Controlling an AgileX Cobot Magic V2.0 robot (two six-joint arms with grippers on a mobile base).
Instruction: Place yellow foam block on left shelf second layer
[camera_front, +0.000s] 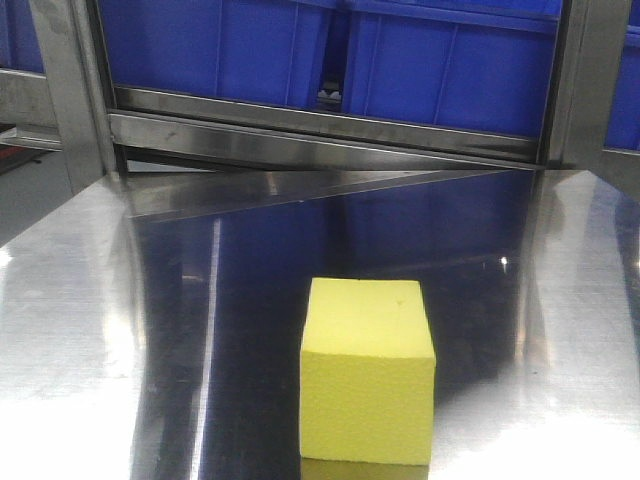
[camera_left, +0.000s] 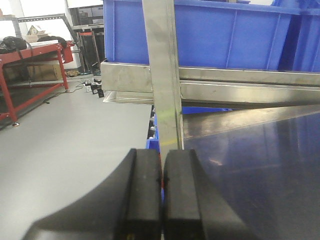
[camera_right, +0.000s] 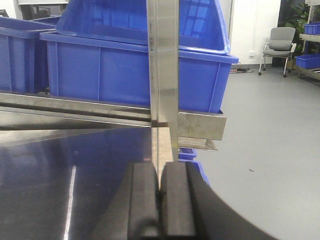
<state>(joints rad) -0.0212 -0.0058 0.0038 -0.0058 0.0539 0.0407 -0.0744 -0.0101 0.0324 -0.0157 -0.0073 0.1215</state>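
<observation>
Plainly, left claw (camera_left: 161, 170) and right claw (camera_right: 159, 172) are each nearly shut on nothing.

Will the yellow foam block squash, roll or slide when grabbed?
Probably light and slightly squashy: the yellow foam block looks grainy and matte. Its flat cube faces suggest no rolling. On the polished steel surface it may skid if nudged.

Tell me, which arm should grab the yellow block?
Probably the right. The yellow foam block sits slightly right of centre in the front view. The left tool and right tool are nearly shut, and neither wrist view shows it.
</observation>
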